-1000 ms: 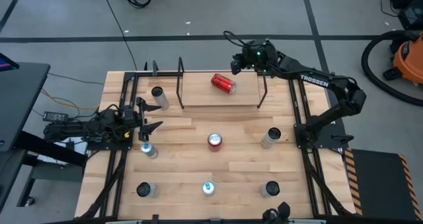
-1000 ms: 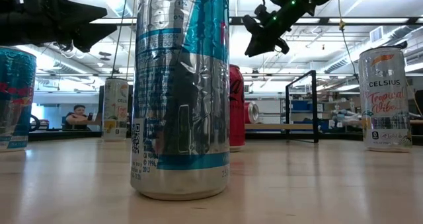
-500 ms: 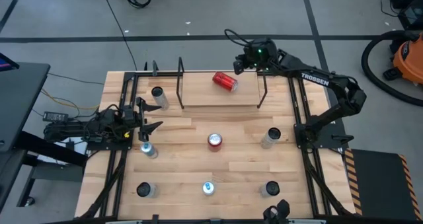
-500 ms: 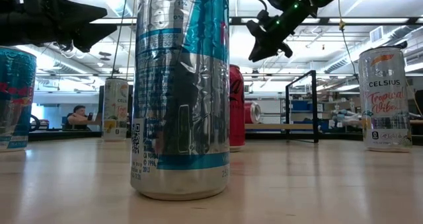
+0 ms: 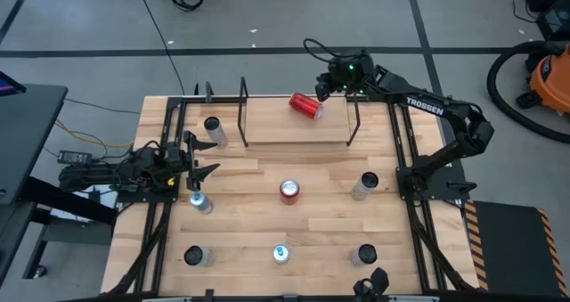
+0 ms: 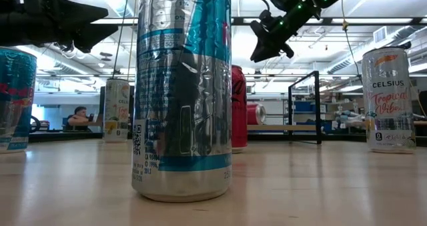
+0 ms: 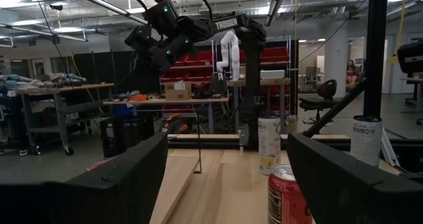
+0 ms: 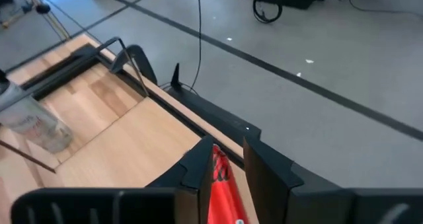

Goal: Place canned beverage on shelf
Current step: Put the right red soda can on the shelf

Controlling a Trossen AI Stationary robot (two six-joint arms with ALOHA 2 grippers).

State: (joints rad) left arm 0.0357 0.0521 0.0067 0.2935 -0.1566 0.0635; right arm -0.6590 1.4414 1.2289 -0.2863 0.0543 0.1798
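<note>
Red drink can [image 5: 305, 106] lying on its side on the black-rod, wood-board shelf [image 5: 267, 124]
Right gripper [image 5: 322, 90] slightly open above it; left gripper [image 5: 204, 158] apart

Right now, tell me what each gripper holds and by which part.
Nothing: the right gripper hangs slightly open above the red can; the left gripper is empty.

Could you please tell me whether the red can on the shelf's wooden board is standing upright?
No, in the high view the red aluminium can lies on its side across the shelf's light wood board.
</note>
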